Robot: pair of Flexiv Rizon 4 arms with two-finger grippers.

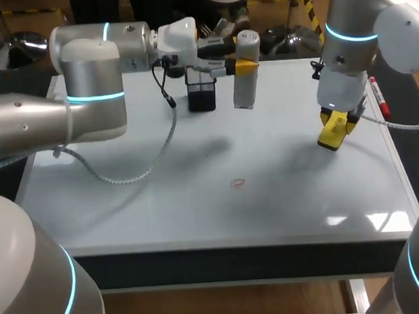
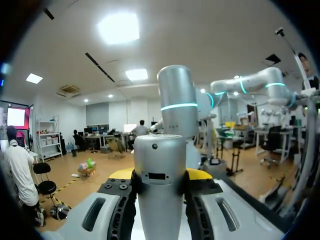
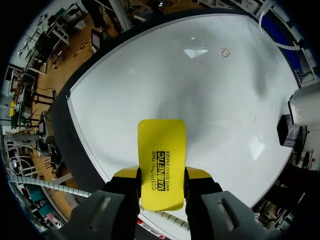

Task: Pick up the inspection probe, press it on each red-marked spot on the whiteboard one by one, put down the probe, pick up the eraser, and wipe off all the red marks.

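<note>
Nearest you: one small red ring mark on the white whiteboard covering the worktop. Further back, right: your right end effector is clamped on the flat yellow rectangular eraser. Farthest: your left end effector grips the upright silver cylindrical probe, just beside a black mesh holder.

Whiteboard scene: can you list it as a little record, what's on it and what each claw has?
Whiteboard: white, one small red ring near the middle
Left claw: shut on the grey probe, upright beside the black mesh holder
Right claw: shut on the yellow eraser, at the board's right side
Marks wiped: not yet
</note>
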